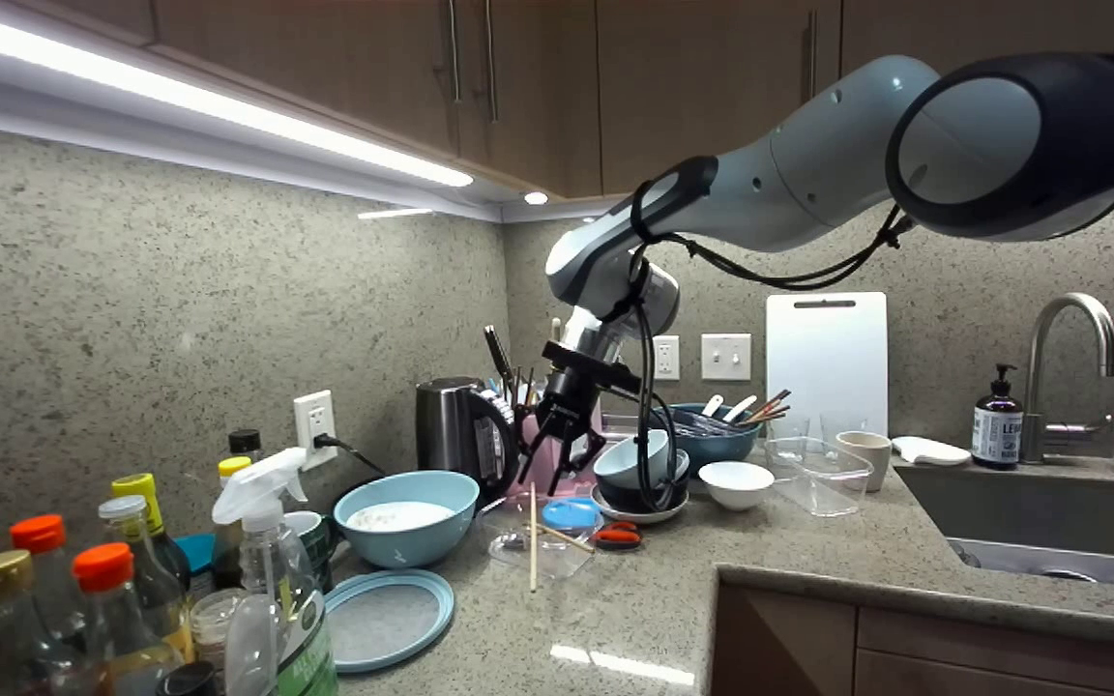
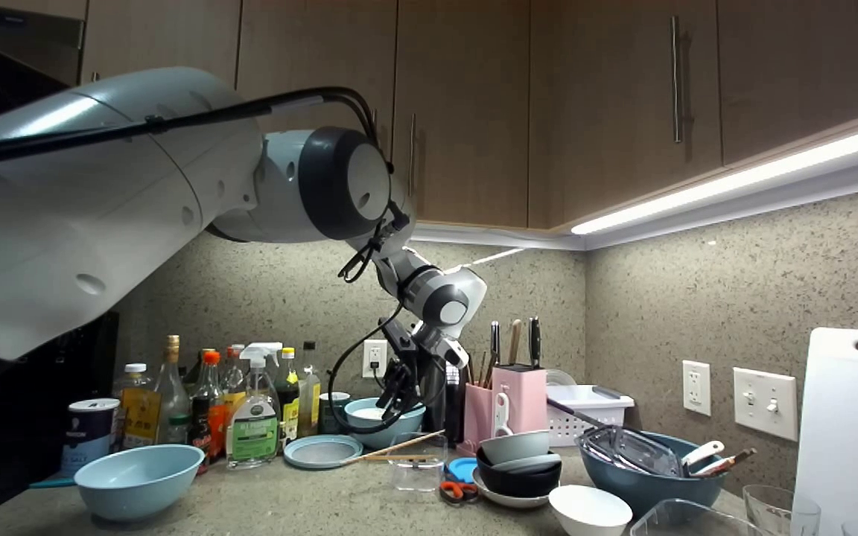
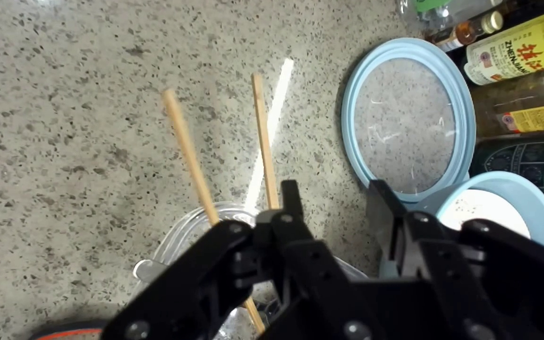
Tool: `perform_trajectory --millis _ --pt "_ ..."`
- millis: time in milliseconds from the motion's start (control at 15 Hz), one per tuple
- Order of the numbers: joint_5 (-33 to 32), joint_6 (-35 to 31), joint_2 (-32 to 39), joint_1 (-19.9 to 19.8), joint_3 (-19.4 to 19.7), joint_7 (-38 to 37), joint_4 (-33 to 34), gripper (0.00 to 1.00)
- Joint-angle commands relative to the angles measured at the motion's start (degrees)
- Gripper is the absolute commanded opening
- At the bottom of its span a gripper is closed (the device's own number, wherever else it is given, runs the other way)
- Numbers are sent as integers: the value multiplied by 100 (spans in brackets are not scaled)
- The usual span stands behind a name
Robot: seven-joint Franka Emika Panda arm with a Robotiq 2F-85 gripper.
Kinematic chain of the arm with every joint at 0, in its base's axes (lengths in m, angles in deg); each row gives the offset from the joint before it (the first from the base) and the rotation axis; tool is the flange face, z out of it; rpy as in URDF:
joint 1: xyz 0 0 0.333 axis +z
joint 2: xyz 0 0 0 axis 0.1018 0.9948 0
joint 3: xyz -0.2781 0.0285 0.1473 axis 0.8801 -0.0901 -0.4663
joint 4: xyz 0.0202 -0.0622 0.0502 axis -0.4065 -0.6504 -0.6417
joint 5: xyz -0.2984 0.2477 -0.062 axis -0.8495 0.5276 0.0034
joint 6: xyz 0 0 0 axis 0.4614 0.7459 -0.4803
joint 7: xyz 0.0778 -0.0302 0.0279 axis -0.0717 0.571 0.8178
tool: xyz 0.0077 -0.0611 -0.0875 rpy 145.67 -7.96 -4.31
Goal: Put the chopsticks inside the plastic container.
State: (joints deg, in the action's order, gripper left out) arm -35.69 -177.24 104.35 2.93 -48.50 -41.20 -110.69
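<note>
Two light wooden chopsticks lie at the clear plastic container (image 1: 565, 565). One chopstick (image 1: 533, 546) points toward the camera in an exterior view; the other chopstick (image 1: 567, 537) lies at an angle. In the wrist view the left chopstick (image 3: 189, 151) crosses the container's rim (image 3: 170, 243), and its upper end sticks out over the counter. The right chopstick (image 3: 264, 141) runs behind my left finger, which hides its lower part. My gripper (image 3: 334, 189) is open and empty, above and beside the container; the right chopstick is outside the jaws. The gripper (image 1: 539, 480) also shows in an exterior view.
A blue bowl with white contents (image 1: 407, 517) and a round blue-rimmed lid (image 3: 406, 115) stand beside the container. Orange-handled scissors (image 1: 618, 535), a small blue lid (image 1: 570, 514) and stacked bowls (image 2: 518, 465) are on its other side. A kettle (image 1: 451, 435) stands behind.
</note>
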Motion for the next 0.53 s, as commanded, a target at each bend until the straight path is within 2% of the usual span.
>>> perform_trajectory --millis 0,267,333,467 --pt "-24 -115 -56 -39 -41 130 -64 72" --pt "65 -254 -84 -34 -52 21 -108 98" --pt "-22 -94 4 -28 -39 -15 15 81" --pt "-21 -144 4 -28 -42 -16 15 93"
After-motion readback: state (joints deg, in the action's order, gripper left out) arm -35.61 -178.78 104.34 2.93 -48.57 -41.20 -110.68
